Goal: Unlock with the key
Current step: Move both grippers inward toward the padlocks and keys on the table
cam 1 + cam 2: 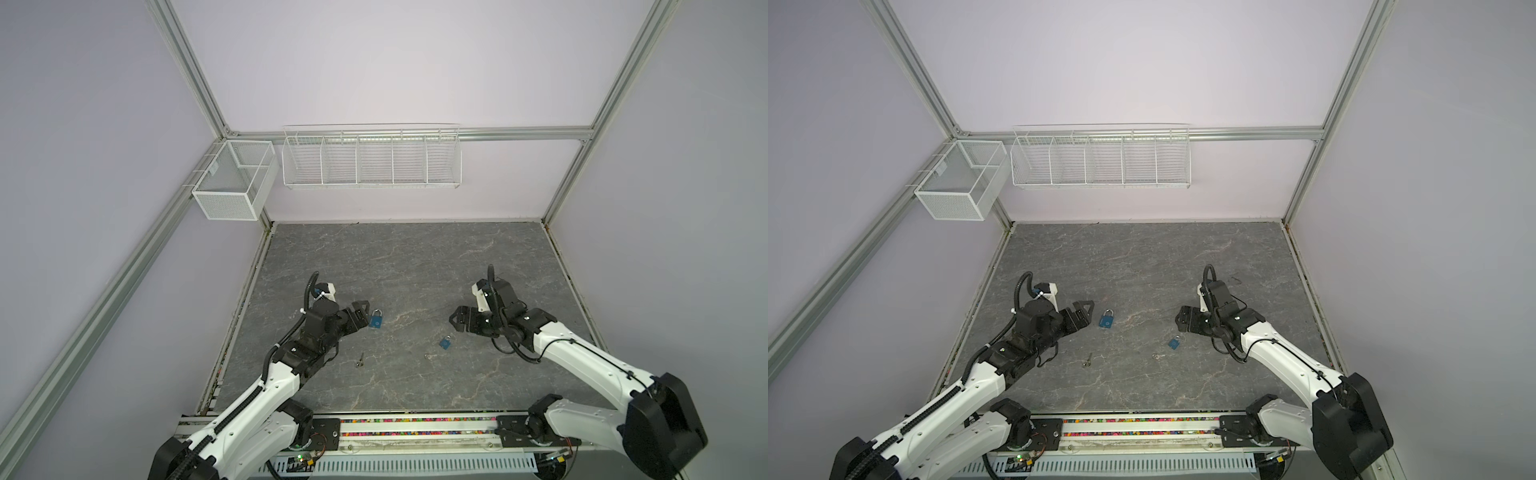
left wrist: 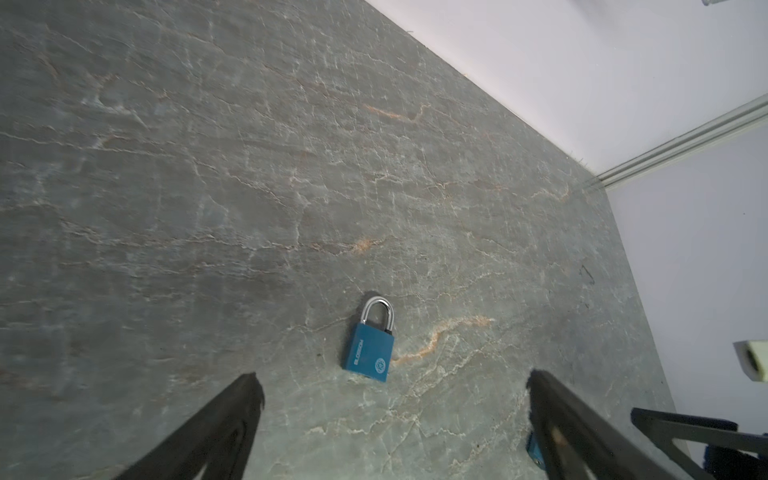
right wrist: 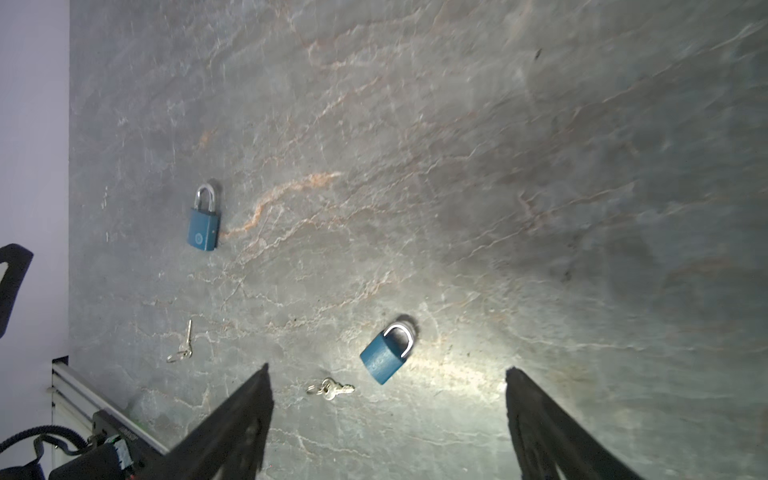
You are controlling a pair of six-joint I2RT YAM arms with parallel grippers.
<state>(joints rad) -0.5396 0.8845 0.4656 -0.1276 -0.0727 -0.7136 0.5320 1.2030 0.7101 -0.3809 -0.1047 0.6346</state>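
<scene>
The left gripper [image 1: 365, 316] is wide open and holds nothing. It hangs low over the gray table [image 1: 415, 266]. A big blue padlock [image 1: 376, 319] lies flat on the table just in front of its fingertips. In the left wrist view, the big blue padlock [image 2: 369, 351] sits right in the gap between the two black fingers [image 2: 232, 415], a bit ahead of them. Its silver loop points away from the gripper.

The right gripper [image 1: 454, 320] is wide open too, with nothing in it. A small blue padlock [image 3: 384, 357] lies on the table just ahead of its fingertips, in the gap between them. A little key on a ring [image 3: 331, 388] lies just beside this padlock, even closer to the gripper, not touching it.

A second key [image 1: 360, 360] lies on the table behind the left gripper's tips, next to that arm and well apart from the right gripper. No gripper touches any padlock or key.
</scene>
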